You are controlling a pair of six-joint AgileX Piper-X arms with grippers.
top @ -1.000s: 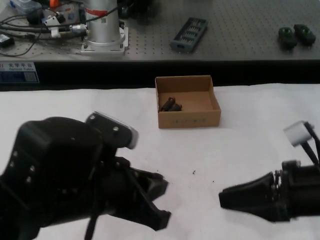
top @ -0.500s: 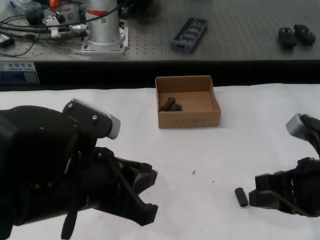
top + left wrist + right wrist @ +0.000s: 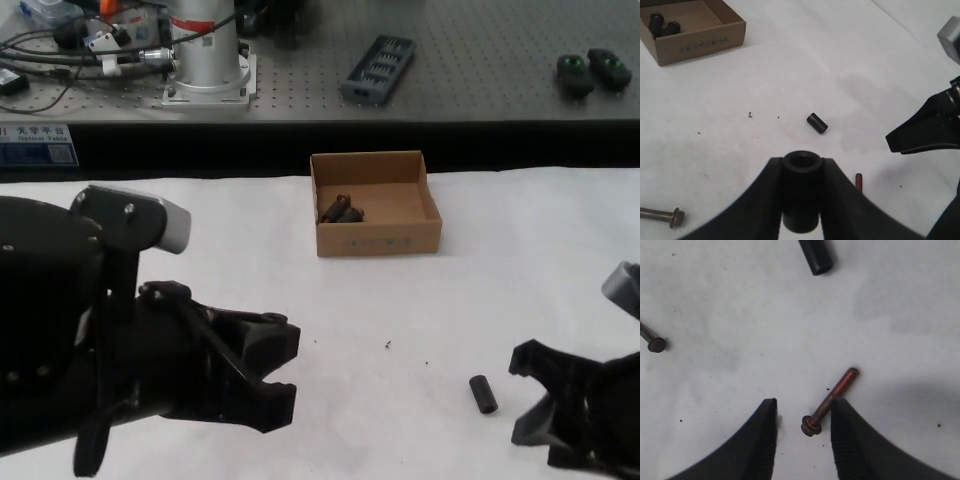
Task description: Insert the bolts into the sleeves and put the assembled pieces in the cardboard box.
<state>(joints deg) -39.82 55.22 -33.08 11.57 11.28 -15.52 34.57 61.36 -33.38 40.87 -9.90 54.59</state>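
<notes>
My left gripper [image 3: 801, 165] is shut on a black sleeve [image 3: 800, 200], held upright with its bore facing the camera. In the high view the left gripper [image 3: 285, 372] hangs over the cloth at the left. My right gripper [image 3: 804, 404] is open low over the cloth, and a copper bolt [image 3: 831, 399] lies between its fingers, close to one of them. In the high view the right gripper [image 3: 522, 397] is at the near right. A loose black sleeve [image 3: 483, 393] lies just left of it. The cardboard box [image 3: 380, 240] holds assembled pieces [image 3: 341, 210].
A second bolt [image 3: 661, 215] lies on the white cloth to the left of the copper one; the right wrist view shows its head [image 3: 656, 344]. Behind the cloth, a perforated bench carries a metal post [image 3: 205, 45], cables and a black rack [image 3: 378, 66].
My left arm has drawn back to the left. The right gripper has pulled back to the right and opened, uncovering the loose sleeve on the cloth.
</notes>
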